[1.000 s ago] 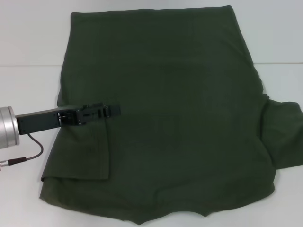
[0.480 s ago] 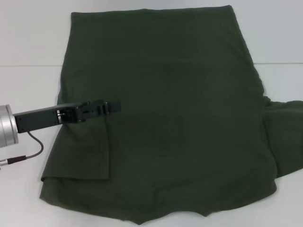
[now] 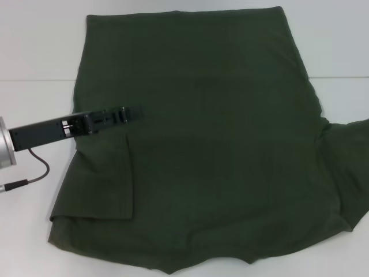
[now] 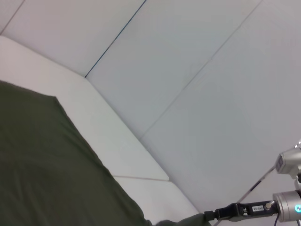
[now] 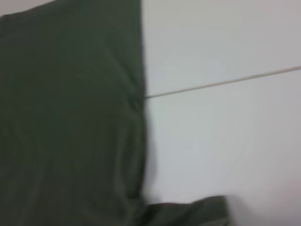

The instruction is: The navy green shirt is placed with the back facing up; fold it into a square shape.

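The navy green shirt lies spread over the white table, plain side up, its near hem at the front edge of the head view. On the robot's left, the sleeve is folded inward onto the body of the garment. On the right, the other sleeve extends outward, rumpled. The left gripper reaches in from the left above the folded sleeve's upper end, fingers apparently wide open with no cloth between them, though the angle is poor. Farther back, the shirt's far edge lies straight across the table
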Action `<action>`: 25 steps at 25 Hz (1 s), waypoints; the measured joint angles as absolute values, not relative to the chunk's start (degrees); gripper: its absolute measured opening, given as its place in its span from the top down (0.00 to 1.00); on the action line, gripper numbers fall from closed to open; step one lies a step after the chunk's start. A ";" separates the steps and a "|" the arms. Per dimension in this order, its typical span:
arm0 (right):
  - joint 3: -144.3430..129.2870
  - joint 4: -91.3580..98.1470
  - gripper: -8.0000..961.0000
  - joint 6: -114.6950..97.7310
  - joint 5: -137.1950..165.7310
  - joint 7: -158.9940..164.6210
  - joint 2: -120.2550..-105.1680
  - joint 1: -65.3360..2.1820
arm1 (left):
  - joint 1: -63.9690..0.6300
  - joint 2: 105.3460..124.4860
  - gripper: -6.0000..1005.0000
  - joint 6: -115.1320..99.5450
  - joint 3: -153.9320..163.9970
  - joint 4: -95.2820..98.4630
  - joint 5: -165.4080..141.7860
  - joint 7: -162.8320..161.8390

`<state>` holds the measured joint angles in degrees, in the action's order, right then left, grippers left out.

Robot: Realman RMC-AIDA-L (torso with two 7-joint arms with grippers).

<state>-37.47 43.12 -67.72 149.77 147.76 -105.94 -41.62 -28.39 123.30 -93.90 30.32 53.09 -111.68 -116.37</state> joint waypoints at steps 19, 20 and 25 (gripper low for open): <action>-43.93 39.07 0.99 -77.09 145.00 147.87 -111.89 -53.09 | -28.04 122.68 0.12 -93.54 26.07 52.53 -108.93 -116.57; -44.15 38.67 0.99 -76.71 145.00 147.90 -111.97 -53.18 | -28.01 122.69 0.12 -93.57 25.89 52.50 -108.89 -116.54; -44.07 37.69 0.99 -75.68 144.45 147.18 -112.29 -52.99 | -27.87 122.70 0.12 -93.35 25.66 52.46 -108.49 -116.41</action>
